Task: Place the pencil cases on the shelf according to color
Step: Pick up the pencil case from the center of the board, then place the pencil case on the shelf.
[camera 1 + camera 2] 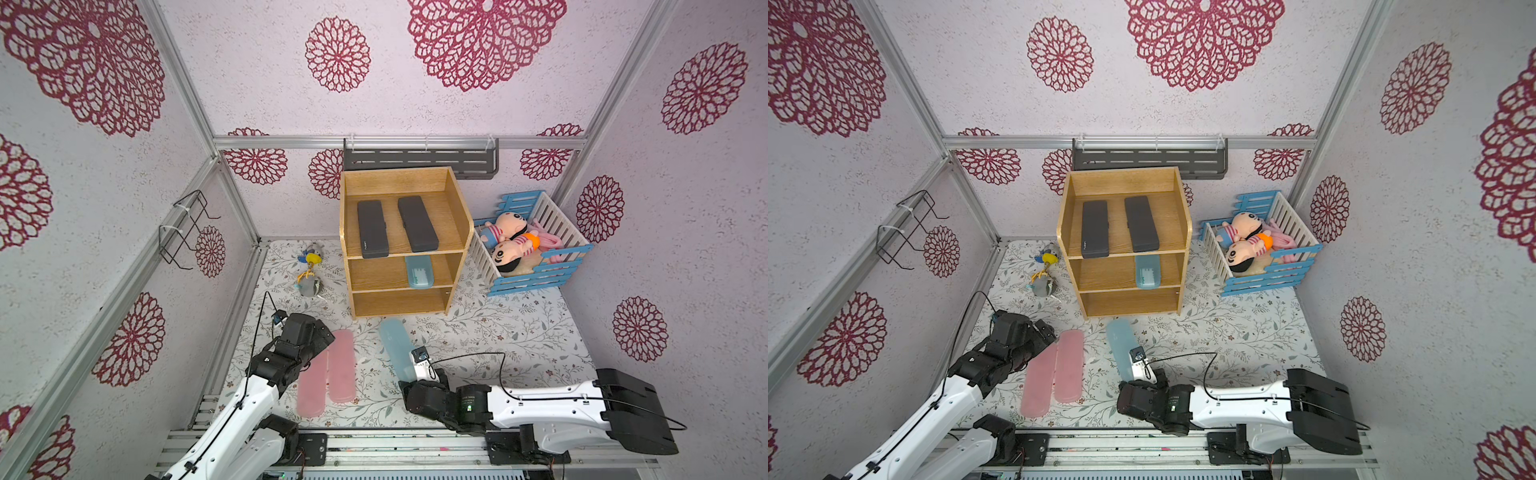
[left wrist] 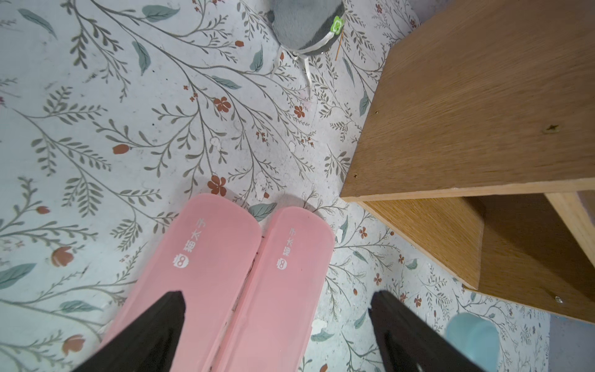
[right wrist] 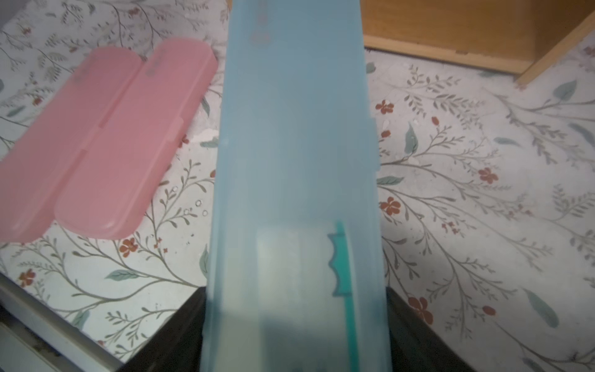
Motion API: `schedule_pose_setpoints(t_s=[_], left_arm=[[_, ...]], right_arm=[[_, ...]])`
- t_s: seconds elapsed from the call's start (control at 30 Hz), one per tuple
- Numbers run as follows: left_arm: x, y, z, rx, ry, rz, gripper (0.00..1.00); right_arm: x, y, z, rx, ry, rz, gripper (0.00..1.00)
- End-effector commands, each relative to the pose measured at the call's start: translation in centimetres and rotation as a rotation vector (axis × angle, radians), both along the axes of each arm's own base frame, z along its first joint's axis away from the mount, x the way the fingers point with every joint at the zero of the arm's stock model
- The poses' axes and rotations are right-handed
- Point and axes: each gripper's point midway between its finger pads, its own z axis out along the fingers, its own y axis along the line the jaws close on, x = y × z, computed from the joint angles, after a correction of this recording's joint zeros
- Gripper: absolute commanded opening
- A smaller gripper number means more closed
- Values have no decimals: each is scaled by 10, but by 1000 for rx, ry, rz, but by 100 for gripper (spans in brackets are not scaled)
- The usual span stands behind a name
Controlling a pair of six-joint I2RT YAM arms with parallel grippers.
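**Pencil cases: second teal one in the grip, middle level next**

Pencil cases stand sorted only in part. Two matte black rectangular cases [image 1: 372, 229] lie side by side on the top level of the light-wood three-level shelf [image 1: 457, 208], which stands at the far edge of the floral table [image 1: 498, 332]. One translucent teal case with rounded ends [image 1: 419, 272] sits on the right of the middle level, its front end poking past the board. The second teal case [image 1: 395, 345] is in front of the shelf, between it and the near edge. Two frosted pink cases [image 1: 341, 365] lie touching, side by side, nearer the left edge.

The right fingers [image 3: 180, 338] are closed on the near end of the second teal case [image 3: 296, 128], one black finger against each long side. I cannot tell whether the case has left the table.

Held by one end, the long case will probably sag at the far tip. It seems best to keep it level and go in flat and lengthwise onto the bare left half of the middle level [image 1: 374, 272], parallel to its twin. Release should wait until most of its length rests on the board.

The right arm reaches in from the near-right corner, its forearm low along the near edge and its wrist turned toward the shelf, in line with the case. The left arm rises from the near-left corner. The left fingers [image 2: 154, 331] are spread apart above the far ends of the pink cases [image 2: 206, 273], holding nothing.
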Motion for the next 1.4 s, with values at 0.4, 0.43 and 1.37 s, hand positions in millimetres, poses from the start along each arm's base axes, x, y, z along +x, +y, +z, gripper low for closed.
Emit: schedule_pose_setpoints(t_s=[0.4,0.43,1.37], left_arm=[[11,1,19,4,-56,11,97],[12,0,19,2,-61,12,97],[3,4,-11,53,18,-13,97]], right_arm=[[83,30,102,122,-126,-107,69],[92,36,105,132,-121,-100,69],[174,53,140,137,-108,-185,98]])
